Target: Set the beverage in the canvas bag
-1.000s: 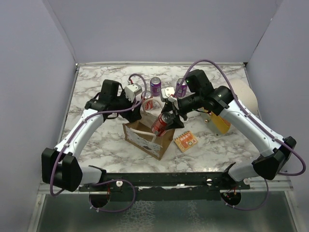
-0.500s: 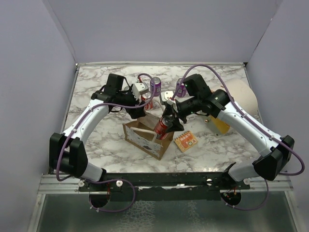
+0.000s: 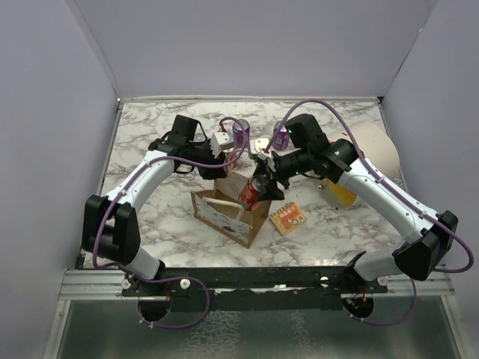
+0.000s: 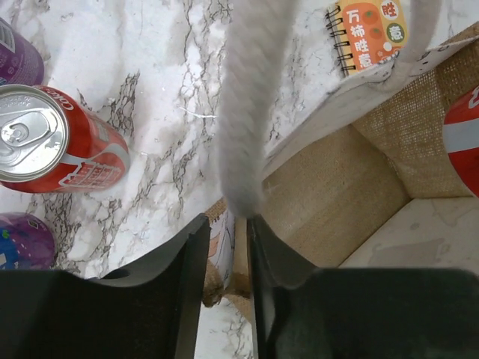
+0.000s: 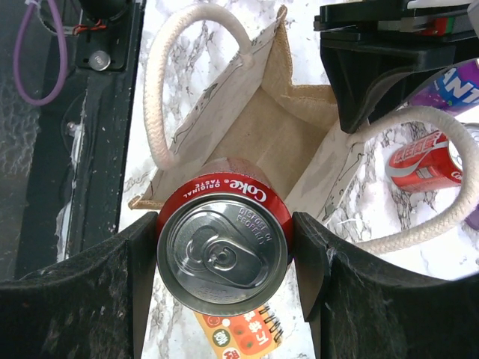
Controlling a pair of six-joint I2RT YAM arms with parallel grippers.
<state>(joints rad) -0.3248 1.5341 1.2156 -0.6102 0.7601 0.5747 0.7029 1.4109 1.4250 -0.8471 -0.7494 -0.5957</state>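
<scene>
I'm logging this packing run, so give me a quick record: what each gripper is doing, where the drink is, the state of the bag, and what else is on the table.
left gripper: closing on the rim of the canvas bag
right gripper: closed on a red Coke can
drink position: tilted over the bag's open mouth, not yet released
bag: upright, open, nothing seen inside
also on table: second Coke can, two purple cans, orange notepad
</scene>
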